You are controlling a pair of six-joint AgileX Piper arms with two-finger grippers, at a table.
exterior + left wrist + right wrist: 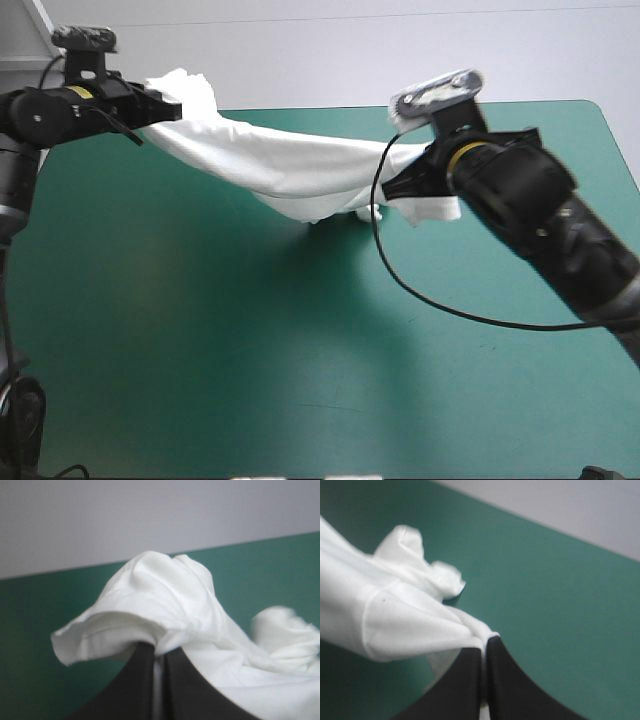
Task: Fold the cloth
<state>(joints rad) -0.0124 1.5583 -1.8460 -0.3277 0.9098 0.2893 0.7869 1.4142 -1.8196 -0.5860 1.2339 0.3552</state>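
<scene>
T-shirt [290, 165] pinched aloft — left end effector [160, 649], right end effector [486, 641] near-closed

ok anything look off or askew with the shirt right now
Nothing damaged. The T-shirt hangs bunched like a sling between the left gripper and right gripper, sagging in the middle rather than spread flat.

The left gripper [160, 649] and right gripper [485, 641] are being shown black and fin-fingered, their rounded black arms [545, 205] being ringed in yellow.
</scene>
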